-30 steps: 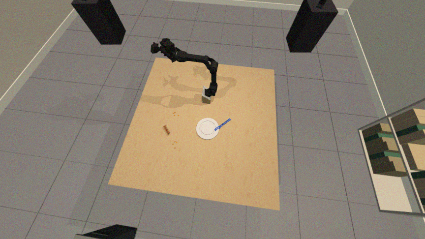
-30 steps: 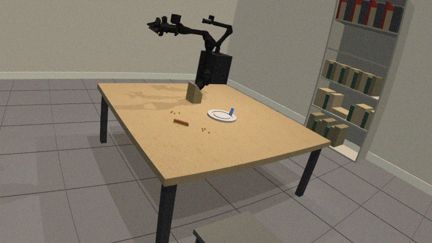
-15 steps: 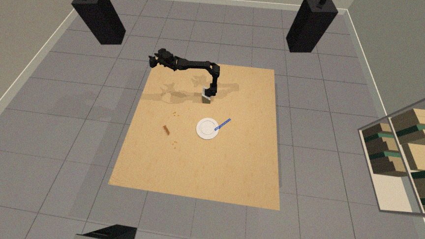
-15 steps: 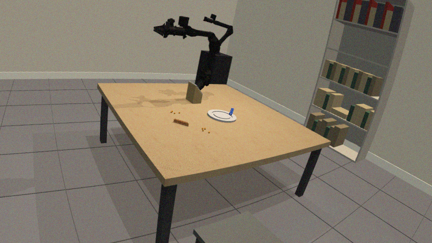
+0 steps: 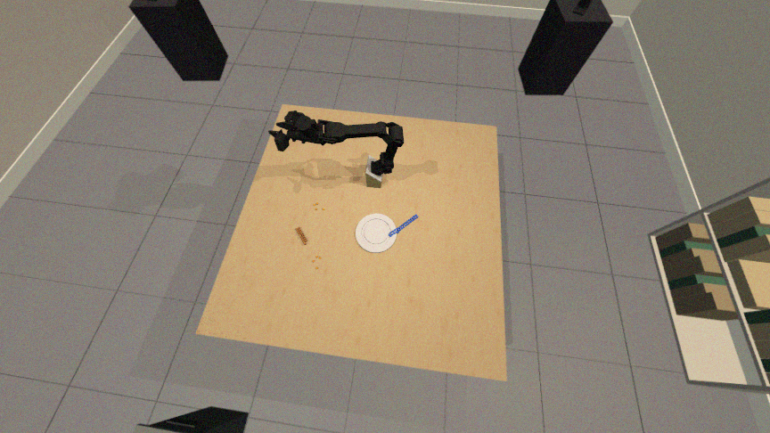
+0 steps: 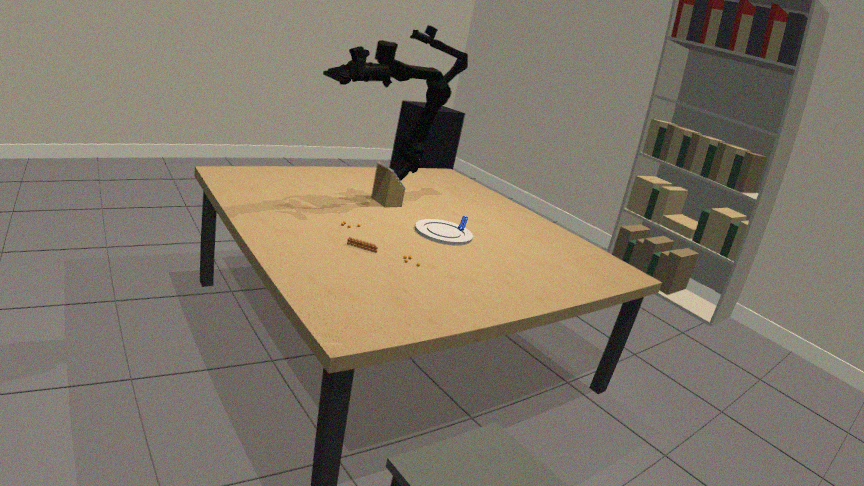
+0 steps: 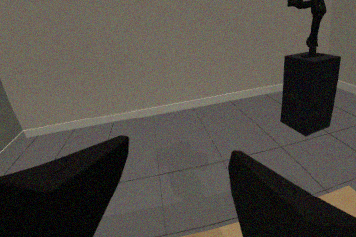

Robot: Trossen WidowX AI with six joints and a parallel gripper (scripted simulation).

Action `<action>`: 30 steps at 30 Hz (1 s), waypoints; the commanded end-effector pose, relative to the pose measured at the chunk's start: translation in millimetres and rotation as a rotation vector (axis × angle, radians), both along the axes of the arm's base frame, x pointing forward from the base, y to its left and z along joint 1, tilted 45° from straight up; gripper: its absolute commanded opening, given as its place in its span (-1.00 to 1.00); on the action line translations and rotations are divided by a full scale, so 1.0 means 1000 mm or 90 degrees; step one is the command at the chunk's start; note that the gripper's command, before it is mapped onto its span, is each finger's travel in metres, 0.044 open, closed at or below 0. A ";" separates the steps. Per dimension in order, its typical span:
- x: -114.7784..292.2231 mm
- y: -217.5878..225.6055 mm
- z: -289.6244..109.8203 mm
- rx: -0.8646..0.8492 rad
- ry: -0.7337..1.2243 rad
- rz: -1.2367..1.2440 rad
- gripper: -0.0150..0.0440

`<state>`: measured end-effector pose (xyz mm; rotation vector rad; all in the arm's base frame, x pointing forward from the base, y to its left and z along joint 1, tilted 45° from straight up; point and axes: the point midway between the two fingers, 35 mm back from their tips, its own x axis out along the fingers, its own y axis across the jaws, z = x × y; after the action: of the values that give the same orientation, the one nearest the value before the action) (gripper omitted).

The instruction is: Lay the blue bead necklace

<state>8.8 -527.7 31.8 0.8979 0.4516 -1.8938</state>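
The round white bead board (image 5: 372,241) (image 6: 433,232) lies flat near the middle of the table, with a thin ring groove in it. The blue bead necklace (image 5: 403,224) (image 6: 463,222) lies straight, one end on the board's right edge and the rest on the table beyond it. My gripper (image 5: 279,140) (image 6: 331,73) (image 7: 180,153) is open and empty. It hangs high above the table's far left corner, far from the board and necklace. In the wrist view only floor, wall and the table's edge show between the fingers.
A short brown bead string (image 5: 301,236) (image 6: 361,244) lies left of the board, with loose orange beads (image 5: 317,208) (image 5: 315,259) nearby. A tan block (image 5: 373,179) (image 6: 387,191) stands behind the board. Two black pedestals (image 5: 178,31) (image 5: 561,45) stand on the floor beyond the table.
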 end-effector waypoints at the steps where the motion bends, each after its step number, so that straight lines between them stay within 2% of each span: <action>1: 0.031 0.011 -0.001 0.018 -0.019 0.045 0.36; 9: 0.080 0.033 -0.004 0.056 -0.009 0.142 0.36; 30: 0.212 0.126 -0.007 0.171 -0.128 0.342 0.36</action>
<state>202.5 -421.1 25.4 0.9848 0.7252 -1.3243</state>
